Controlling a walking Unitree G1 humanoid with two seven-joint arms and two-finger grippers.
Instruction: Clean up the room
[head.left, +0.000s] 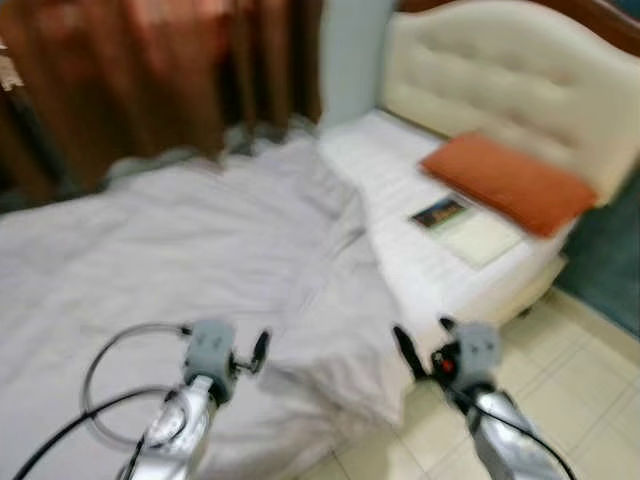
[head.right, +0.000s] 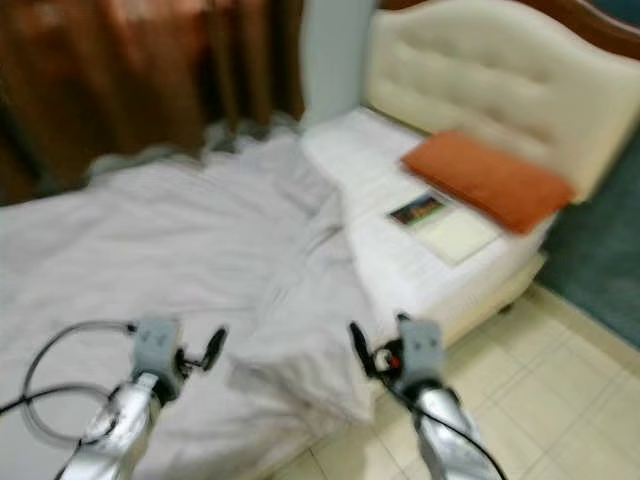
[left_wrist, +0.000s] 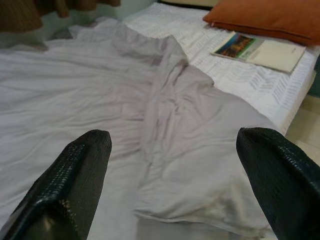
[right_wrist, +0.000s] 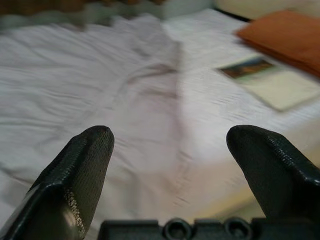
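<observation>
Facing the bed (head.left: 470, 290) from its side near the foot, the robot holds both arms out low over the mattress edge. The left end effector (left_wrist: 172, 165) hangs with its two black fingers spread wide and nothing between them, aimed at the rumpled pale grey blanket (head.left: 200, 260), which covers most of the bed and is bunched into a ridge running down toward the near corner. The right end effector (right_wrist: 167, 160) is likewise wide apart and empty, lined up with the same ridge of cloth. Both seem positioned to take the loose near edge, probably so the blanket can be pulled flat. At the head of the bed, well apart from both arms, a flat orange rectangular pillow (head.left: 505, 182) lies against the cream tufted headboard (head.left: 500, 70), and just beside it a thin book with a dark picture on its cover (head.left: 465, 227) rests on the bare white sheet. Brown curtains (head.left: 150, 70) hang behind.
</observation>
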